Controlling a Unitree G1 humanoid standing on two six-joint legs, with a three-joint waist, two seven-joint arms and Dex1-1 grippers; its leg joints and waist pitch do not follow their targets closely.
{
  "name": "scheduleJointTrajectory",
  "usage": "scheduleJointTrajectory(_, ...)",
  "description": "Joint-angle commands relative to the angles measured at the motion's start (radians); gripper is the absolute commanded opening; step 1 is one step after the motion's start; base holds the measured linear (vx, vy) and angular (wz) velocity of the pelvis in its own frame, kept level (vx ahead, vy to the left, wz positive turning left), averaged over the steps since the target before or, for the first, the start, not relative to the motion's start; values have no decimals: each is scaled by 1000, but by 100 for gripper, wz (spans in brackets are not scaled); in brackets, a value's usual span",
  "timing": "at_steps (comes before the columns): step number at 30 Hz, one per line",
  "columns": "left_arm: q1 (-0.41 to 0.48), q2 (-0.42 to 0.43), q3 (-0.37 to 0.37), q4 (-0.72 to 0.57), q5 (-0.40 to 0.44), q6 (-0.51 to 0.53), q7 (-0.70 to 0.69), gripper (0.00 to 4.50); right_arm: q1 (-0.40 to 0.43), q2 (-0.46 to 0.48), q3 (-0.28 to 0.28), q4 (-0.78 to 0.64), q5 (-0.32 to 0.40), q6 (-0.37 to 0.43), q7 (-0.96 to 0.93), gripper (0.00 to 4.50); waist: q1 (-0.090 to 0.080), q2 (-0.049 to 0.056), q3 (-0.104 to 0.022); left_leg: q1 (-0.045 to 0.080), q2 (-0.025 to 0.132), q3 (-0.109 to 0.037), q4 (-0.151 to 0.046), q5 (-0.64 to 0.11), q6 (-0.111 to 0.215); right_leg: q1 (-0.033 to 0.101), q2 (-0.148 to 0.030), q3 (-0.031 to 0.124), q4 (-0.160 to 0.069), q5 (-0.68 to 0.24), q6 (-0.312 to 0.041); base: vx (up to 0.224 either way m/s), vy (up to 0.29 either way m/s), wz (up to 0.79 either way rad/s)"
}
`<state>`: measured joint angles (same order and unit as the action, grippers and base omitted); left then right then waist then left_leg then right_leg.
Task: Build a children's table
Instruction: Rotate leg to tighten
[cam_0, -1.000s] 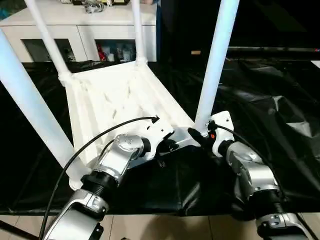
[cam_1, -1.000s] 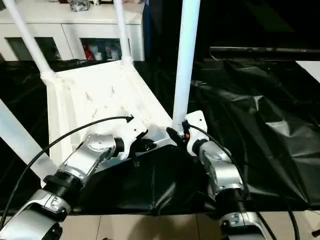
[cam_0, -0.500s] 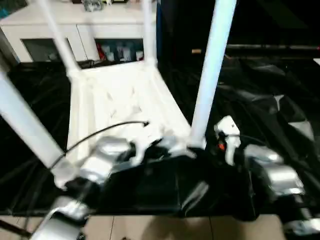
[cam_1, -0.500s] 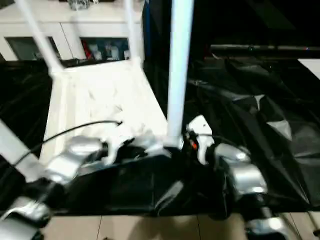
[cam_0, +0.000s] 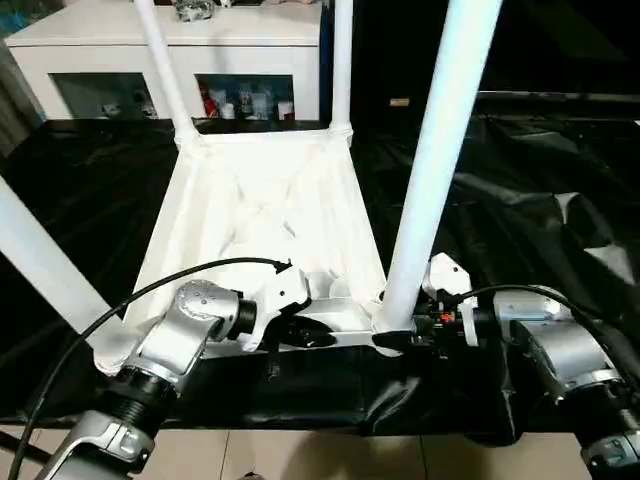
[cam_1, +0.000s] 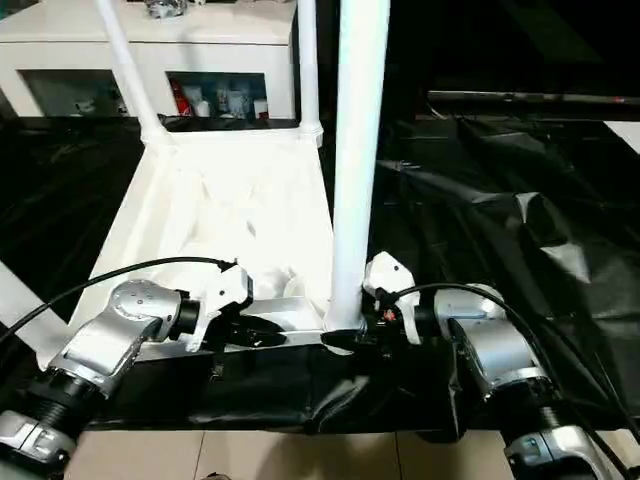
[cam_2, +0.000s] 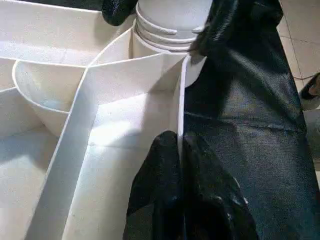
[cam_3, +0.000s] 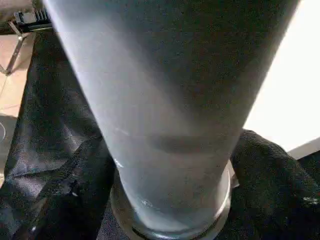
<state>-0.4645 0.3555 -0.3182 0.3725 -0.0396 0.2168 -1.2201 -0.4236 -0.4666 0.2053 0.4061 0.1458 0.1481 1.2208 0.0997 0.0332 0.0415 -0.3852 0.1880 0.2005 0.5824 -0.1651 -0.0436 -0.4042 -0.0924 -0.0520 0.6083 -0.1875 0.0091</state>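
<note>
The children's table lies upside down on the black-draped work table (cam_0: 530, 200), its ribbed white tabletop (cam_0: 265, 200) facing up and four white legs standing. My left gripper (cam_0: 300, 335) is shut on the tabletop's thin near rim (cam_2: 181, 115), one black finger (cam_2: 155, 200) on each side of it. My right gripper (cam_0: 395, 340) is shut around the base of the near right leg (cam_0: 435, 160), whose tube (cam_3: 165, 100) sits between black fingers (cam_3: 70, 200). The near left leg (cam_0: 40, 265) rises at the left. The two far legs (cam_0: 342, 60) stand at the back.
A white glass-door cabinet (cam_0: 170, 60) stands behind the work table. The tabletop's near rim lies close to the work table's front edge, with tiled floor (cam_0: 300, 465) below. Wrinkled black cloth (cam_1: 540, 240) covers the right side.
The tabletop has turned so that its long sides now run straight away from me, and its far end has swung right. Both grippers stayed at the near edge. The view shifted a little.
</note>
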Motion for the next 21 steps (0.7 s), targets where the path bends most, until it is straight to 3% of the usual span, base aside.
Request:
scheduleJointTrajectory(1,9,-13,-4,-39,-42,-1,-34,0,-10,8,10,6,-5,-2,8,329,0,-19,-57,17,44,-20,-66,-248,50,41,-52,36,-76,-235,-225,0,0,0)
scheduleJointTrajectory(9,5,-20,-1,-30,-35,2,-7,0,4,8,6,-7,26,17,24,276,-1,-18,-59,18,43,-19,-63,-231,57,42,-50,35,-73,-206,-233,0,0,0)
scheduleJointTrajectory(13,-45,-73,36,70,16,-15,171,0,19,53,-27,14,6,34,-104,273,-1,-19,-54,20,42,-19,-65,-257,48,39,-51,36,-81,-257,-224,0,0,0)
scheduleJointTrajectory(16,-98,-124,62,152,50,-27,318,0,8,126,-75,61,-19,52,-309,272,-7,-21,-51,22,37,-24,-69,-300,13,36,-55,35,-91,-368,-184,0,0,0)
scheduleJointTrajectory(18,-135,-166,81,199,60,-17,416,0,7,186,-106,71,-16,84,-425,272,-14,-19,-51,24,35,-25,-71,-315,-2,33,-52,35,-96,-393,-165,0,0,0)
scheduleJointTrajectory(21,-175,-216,98,246,71,-8,518,0,23,252,-112,45,-17,110,-513,272,-13,-15,-53,23,36,-26,-71,-312,1,32,-53,36,-98,-383,-156,0,0,0)
